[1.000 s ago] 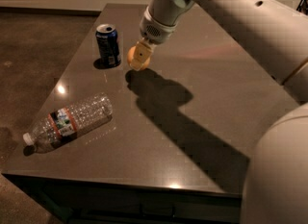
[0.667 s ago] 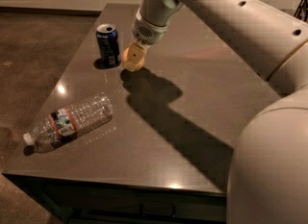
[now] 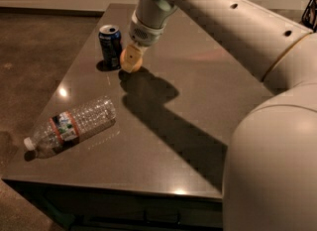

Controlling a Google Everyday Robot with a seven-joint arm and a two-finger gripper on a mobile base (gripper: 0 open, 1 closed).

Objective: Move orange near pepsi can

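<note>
Surface: dark, glossy table [image 3: 198, 141] with brown floor [image 3: 34, 51] beyond its 9 o'clock edge.
Change: over the last second the gripper [image 3: 131, 59] has carried the orange [image 3: 130, 66] toward 9 o'clock and lower. The fruit was clear of the can [image 3: 110, 46] and now sits just beside it.
Gripper: at the table's far part, under the pale arm [image 3: 223, 22], its fingers opening around the orange.
Orange: at 3 o'clock of the can. Whether the two touch is unclear. Its shadow [image 3: 148, 91] meets it at the table, so it is very low or resting.
Meaning: the placing looks almost done. What seems left is to finish letting go and draw the gripper away.
Other things: a clear bottle [image 3: 72, 126] lies on its side at 7 o'clock of the can, well apart, cap toward 8 o'clock.
In the way: nothing lies between fruit and can. The likely risks are nudging the can further toward 9 o'clock, or the orange rolling once freed.
</note>
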